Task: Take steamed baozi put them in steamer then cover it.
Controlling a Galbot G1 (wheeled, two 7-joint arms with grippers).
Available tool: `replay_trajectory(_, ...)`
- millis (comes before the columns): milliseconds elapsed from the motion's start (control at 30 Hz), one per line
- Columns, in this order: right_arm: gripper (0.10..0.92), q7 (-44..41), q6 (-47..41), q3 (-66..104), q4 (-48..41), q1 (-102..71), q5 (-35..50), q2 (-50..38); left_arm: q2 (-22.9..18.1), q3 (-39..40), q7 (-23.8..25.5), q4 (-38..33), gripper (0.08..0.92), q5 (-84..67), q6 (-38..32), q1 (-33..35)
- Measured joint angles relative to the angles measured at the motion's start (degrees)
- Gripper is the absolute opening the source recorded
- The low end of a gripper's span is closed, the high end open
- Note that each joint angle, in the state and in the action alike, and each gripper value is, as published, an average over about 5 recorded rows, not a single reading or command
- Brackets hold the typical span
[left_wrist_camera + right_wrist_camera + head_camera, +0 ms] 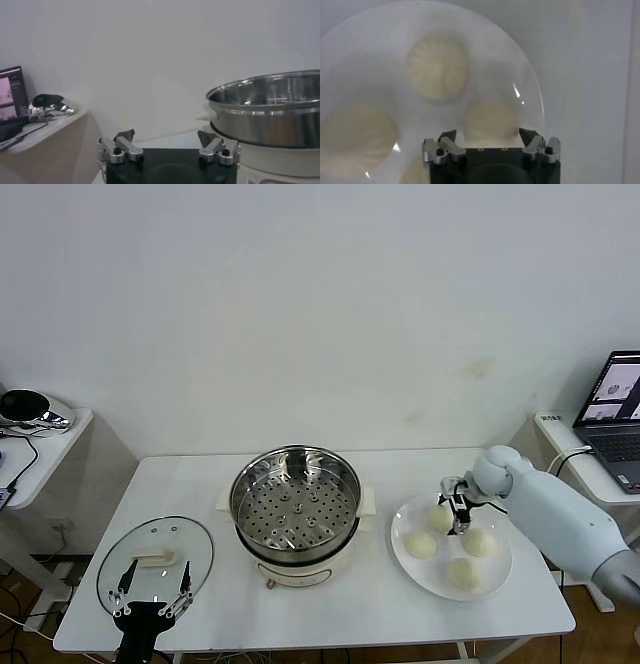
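Writing: none legible | right claw [459,509]: apart around baozi [490,125] on plate [500,579] | left claw [152,596]: apart

A big white wall [320,304] fills the space behind everything, plain and smooth, with a few faint marks on it. In front of it stands a white table [200,484] with rounded corners. To one side sits a small white side table [50,444] holding a shiny black and silver thing [30,412], and a dark cord hangs down from it. On the other side a white shelf [560,429] holds an open laptop [612,419] with its screen lit. Brown floor [25,609] shows below. The light is soft and even.
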Motion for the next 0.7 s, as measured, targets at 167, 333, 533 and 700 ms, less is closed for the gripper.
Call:
replay_trajectory(167, 0.597, -0.09, -0.08, -0.82, 0.57, 0.69, 0.46, -0.49, -0.01, -0.06, -0.04, -0.06, 0.823, 0.00, -0.08, 0.06)
replay_trajectory(333, 0.589, -0.15, -0.09, -2.39, 2.53, 2.28, 1.87, -1.83, 0.08, -0.10, -0.04, -0.03, 0.823, -0.08, -0.10, -0.03)
replay_trajectory(533, 0.593, -0.35, -0.21, -5.20, 6.85, 6.72, 5.78, -4.77, 0.51, 0.14, 0.10, -0.02, 0.823, -1.17, 0.32, 0.00)
replay_trajectory(700, 0.594, -0.47, -0.16, -8.33, 10.69, 12.87, 10.59, -6.85, 0.78, 0.76, 0.19, 0.29, 0.823, -2.48, 0.54, -0.29)
